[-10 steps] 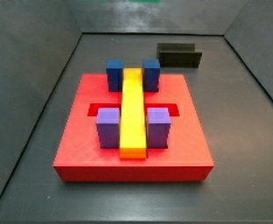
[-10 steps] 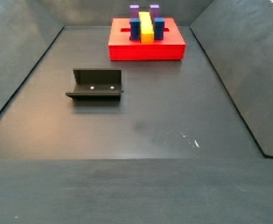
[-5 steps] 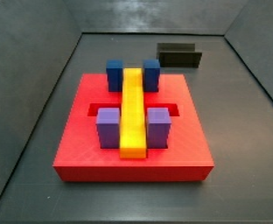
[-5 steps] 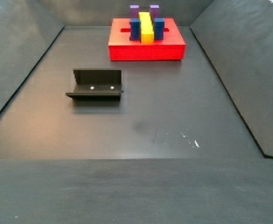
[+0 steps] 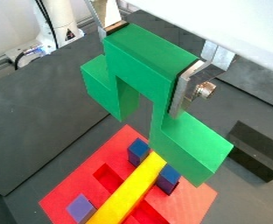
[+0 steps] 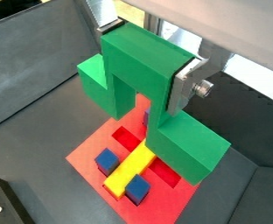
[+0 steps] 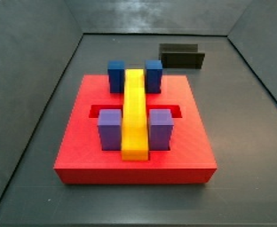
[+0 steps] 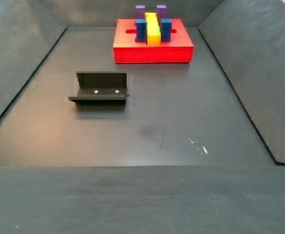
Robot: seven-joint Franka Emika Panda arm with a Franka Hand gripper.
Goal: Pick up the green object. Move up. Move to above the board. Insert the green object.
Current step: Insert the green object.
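Overhead, hand point(image 5: 149, 59) clamps green object point(image 5: 145, 87) above board point(image 5: 104, 166); fixture point(image 5: 258, 150) aside.

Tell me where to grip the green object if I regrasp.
Keep to the raised cube: the gripper clamps the green object there now, fingers on two opposite flat faces, coming from the cube's end. The legs face the board.

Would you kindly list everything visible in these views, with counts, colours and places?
Green object: one, bright green, clamped between the tool's fingers, high over the board in both wrist views.
Board: one, red, on the floor.
Yellow bar: one, lengthwise along the board's middle.
Dark blue blocks: two, flanking the bar's far end.
Purple blocks: two, flanking its near end.
Fixture: one, dark, on the floor apart from the board.
Tool: one, silver fingers, absent from both side views.
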